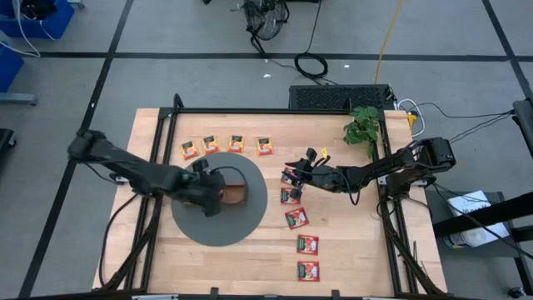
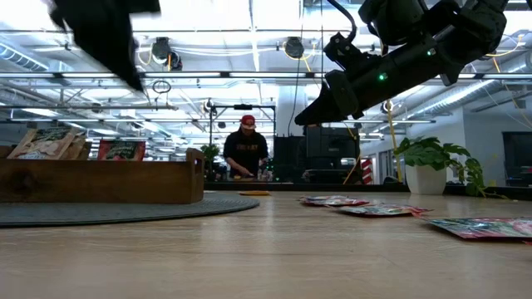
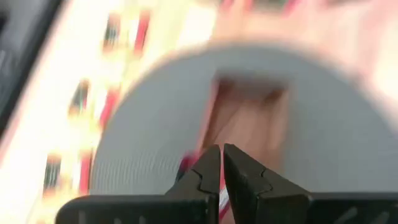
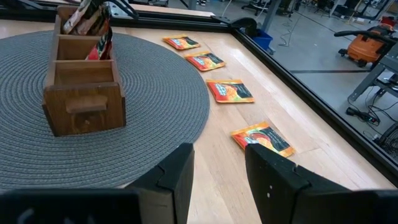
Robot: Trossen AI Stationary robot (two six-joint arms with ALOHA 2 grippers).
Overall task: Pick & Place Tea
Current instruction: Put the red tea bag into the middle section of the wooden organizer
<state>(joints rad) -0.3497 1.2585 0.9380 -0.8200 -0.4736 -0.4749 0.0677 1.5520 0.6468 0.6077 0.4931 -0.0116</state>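
The brown wooden tray (image 1: 237, 194) stands on a round grey mat (image 1: 216, 229), with packets leaning upright in two compartments (image 4: 93, 37). Several orange-yellow tea packets (image 1: 236, 143) lie flat in a row beyond the mat. Several red-green packets (image 1: 296, 218) lie flat in a column to its right. My left gripper (image 1: 208, 188) hovers over the mat at the tray's left end, its fingers nearly together (image 3: 222, 152) above a red packet in the tray. My right gripper (image 1: 300, 171) is open (image 4: 217, 168) and raised over the top of the red column (image 2: 303, 116). My left gripper is empty; what looks like a red tea packet stands in the tray behind its two fingers. Only a thin red-white strip (image 3: 221, 200) between them and a red patch (image 3: 185, 165) beside one finger show. The picture is blurred, so which part of the packet shows cannot be told.
A potted plant (image 1: 362, 125) stands at the table's far right corner. Black frame rails (image 1: 162, 142) run along the table's sides. A person (image 2: 245, 149) stands in the room beyond the table. Bare wood lies along the near edge (image 1: 233, 267).
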